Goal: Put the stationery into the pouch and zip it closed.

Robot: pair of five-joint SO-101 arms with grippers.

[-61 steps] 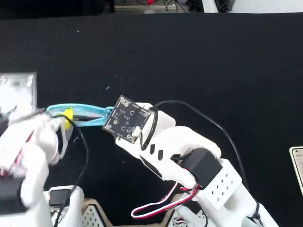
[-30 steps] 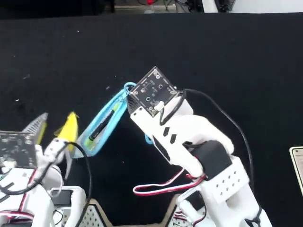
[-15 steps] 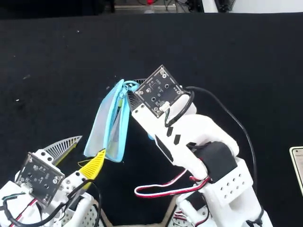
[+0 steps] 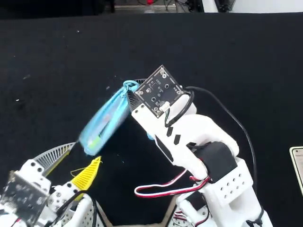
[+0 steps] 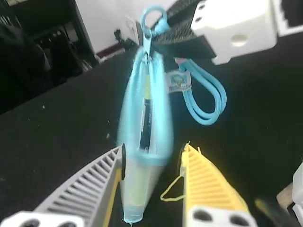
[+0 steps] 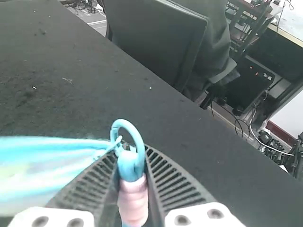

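Observation:
My right gripper (image 4: pixel 131 91) is shut on the zip-pull end of the light blue see-through pouch (image 4: pixel 102 124), which hangs slanted above the black table. The right wrist view shows the blue pull ring (image 6: pixel 127 137) pinched in my right gripper (image 6: pixel 130 147) and the pouch (image 6: pixel 42 165) trailing off to one side. Inside the pouch (image 5: pixel 142 142) a dark pen (image 5: pixel 147 118) and something yellow-green show through. My left gripper (image 4: pixel 87 151) stands open just below the pouch's low end. That end sits between the open left gripper (image 5: pixel 151 150), whose fingers are grey and yellow. A blue wrist loop (image 5: pixel 206 99) dangles by the zip end.
The black table cloth (image 4: pixel 236 56) stretches bare behind and to the right of the arms. A phone with a pale screen (image 4: pixel 297 165) lies at the right edge. A red and white cable (image 4: pixel 156 189) loops at the right arm's base. A dark chair (image 6: pixel 156 42) stands beyond the table's far edge.
The right gripper lifted the pouch by its zip end a little higher. The left gripper stayed part open and moved to the lower right. The pouch has since swung out to the left.

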